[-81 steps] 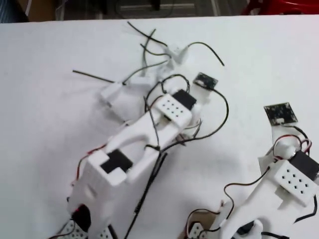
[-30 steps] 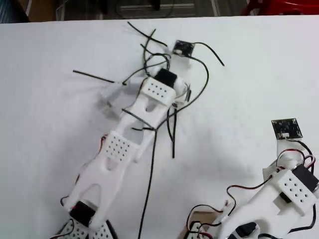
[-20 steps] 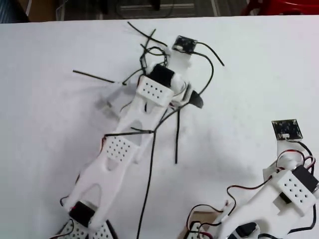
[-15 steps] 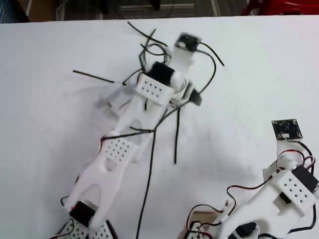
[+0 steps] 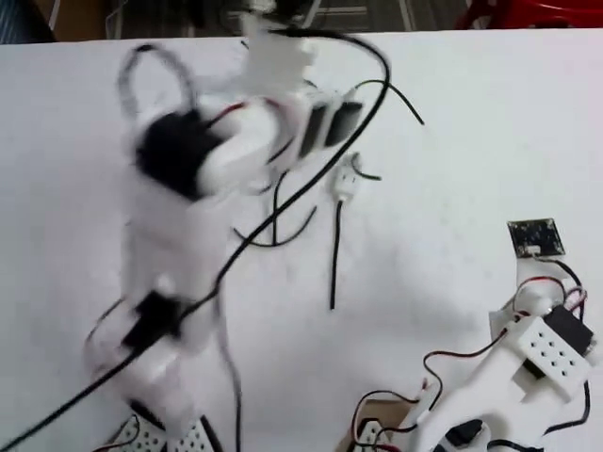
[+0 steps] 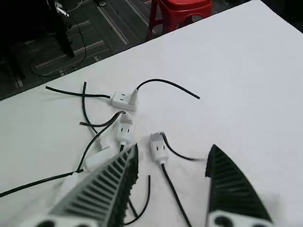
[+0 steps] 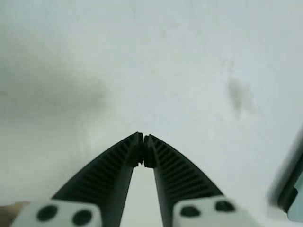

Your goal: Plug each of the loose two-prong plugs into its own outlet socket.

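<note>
White corded connector (image 6: 156,147) lies ahead of my spread left tool (image 6: 173,151), cord trailing toward me; right tool (image 7: 143,141), pressed together, is farther.

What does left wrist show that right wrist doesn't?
Left wrist: the left gripper open, facing several white plug-or-socket blocks on black cords, plus a red stool and dark floor past the table edge. Right wrist: the right gripper shut on nothing, and a faint grey smudge. Both: the white table and ribbed black fingers.
</note>
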You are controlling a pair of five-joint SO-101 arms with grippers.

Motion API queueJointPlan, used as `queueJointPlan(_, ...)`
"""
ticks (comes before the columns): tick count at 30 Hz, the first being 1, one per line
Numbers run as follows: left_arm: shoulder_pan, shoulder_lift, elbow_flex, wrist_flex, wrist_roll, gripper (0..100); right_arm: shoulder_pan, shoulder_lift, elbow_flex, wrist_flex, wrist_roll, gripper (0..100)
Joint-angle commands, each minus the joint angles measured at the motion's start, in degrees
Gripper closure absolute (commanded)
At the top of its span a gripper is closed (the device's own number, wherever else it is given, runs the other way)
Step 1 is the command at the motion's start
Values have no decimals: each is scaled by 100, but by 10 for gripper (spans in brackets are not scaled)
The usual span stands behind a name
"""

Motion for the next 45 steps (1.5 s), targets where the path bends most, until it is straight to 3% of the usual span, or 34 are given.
queueJointPlan(1, 4, -2571, 2277, -44, -580, 771, -409, -119, -70, -48, -369, 978)
queueJointPlan(4, -84, -4101, 3780, -448, -659, 773, -796, -119, -79, -48, -730, 978)
queueJointPlan(11, -1033, -6941, 6602, -1363, -686, 774, -2009, -119, -211, 286, -1820, 974)
queueJointPlan(21, -2308, -9534, 9284, -1363, -695, 774, -4558, -119, -1046, 1349, -3429, 974)
queueJointPlan(27, -2360, -10879, 10365, -1802, -695, 775, -5833, -119, -1020, 1332, -3508, 974)
queueJointPlan(34, -2360, -10844, 11569, -1925, -747, 775, -6369, -119, 44, 154, -3552, 974)
queueJointPlan(40, -2809, -10844, 12897, -2796, -1749, 775, -6273, -119, 897, -576, -3552, 974)
queueJointPlan(45, -3266, -10853, 14215, -3613, -1741, 837, -6264, -119, 1178, -576, -3516, 974)
